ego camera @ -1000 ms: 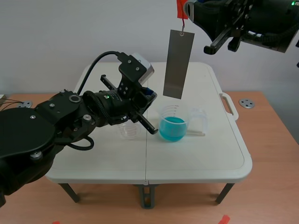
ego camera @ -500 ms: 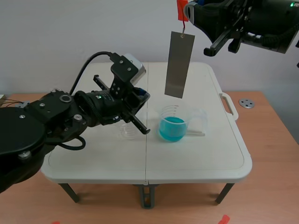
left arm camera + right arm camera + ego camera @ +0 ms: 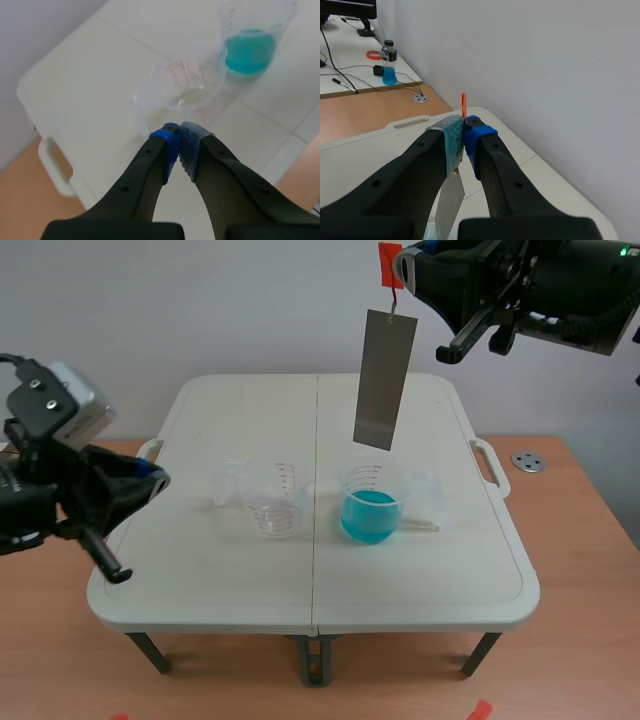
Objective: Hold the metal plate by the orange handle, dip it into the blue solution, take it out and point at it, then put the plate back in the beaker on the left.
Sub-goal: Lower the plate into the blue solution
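One table [image 3: 220,580]: white, folding type, seam down the middle.
L tool [image 3: 180,134]: closed on nothing, pads meeting. Sits low at table's left edge, with clear beaker [image 3: 187,82] ahead of it and well apart.
R tool [image 3: 464,128]: raised high over table's far side, clamped on handle [image 3: 388,262].
One plate [image 3: 384,380]: grey metal, long, rectangular. Hangs from handle, slightly tilted, lower end in air above blue beaker [image 3: 371,505], clear of the liquid.
Blue beaker: see-through plastic, part-filled w/ blue soln, just right of seam.
Clear beaker: graduated, just left of seam, near blue beaker.
Handle: orange, small, at plate's top end, pinched btwn R tool's pads.
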You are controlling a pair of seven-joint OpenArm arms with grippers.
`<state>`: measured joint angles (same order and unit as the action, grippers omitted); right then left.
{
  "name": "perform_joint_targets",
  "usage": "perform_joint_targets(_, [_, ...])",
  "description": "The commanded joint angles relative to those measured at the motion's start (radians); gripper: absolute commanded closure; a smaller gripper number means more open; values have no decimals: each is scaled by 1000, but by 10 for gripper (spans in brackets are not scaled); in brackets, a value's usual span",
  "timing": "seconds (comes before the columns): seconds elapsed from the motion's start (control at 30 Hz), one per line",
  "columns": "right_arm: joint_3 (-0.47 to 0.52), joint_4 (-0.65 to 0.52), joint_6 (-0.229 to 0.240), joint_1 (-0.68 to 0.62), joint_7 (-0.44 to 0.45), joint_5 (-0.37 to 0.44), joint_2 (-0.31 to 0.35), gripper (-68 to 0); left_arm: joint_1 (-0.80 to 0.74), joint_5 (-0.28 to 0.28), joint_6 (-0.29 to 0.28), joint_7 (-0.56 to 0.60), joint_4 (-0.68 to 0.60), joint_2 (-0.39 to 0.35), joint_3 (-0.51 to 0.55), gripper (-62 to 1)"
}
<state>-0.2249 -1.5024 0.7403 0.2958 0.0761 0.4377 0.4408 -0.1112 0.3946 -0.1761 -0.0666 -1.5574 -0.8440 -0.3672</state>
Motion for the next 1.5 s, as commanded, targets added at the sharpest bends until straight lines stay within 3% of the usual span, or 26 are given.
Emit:
perform_joint_targets(0.0, [6, -4, 5, 22, 12, 15, 8, -15, -68, 10, 4, 14, 3, -17, 32, -18])
perform_joint_targets(0.2, [6, -4, 5, 19, -4, 11, 7, -15, -349, 13, 60, 14, 8, -54, 159, -18])
perform_joint_targets(0.33, [6, -2, 5, 19, -4, 9, 2, -15, -483, 13, 61, 16, 37, -48, 181, -18])
perform_joint_targets(0.57, [5, 37, 5, 17, -2, 2, -16, -15, -626, 12, 56, 17, 135, 45, 177, -18])
perform_joint_targets(0.9, [-18, 143, 5, 17, 25, -49, -60, -15, -656, -41, 47, 23, 324, 177, 130, -18])
perform_joint_targets(1.47, [-19, 300, 5, 17, 122, -230, -121, -15, -655, -63, 46, 51, 472, 198, -113, -18])
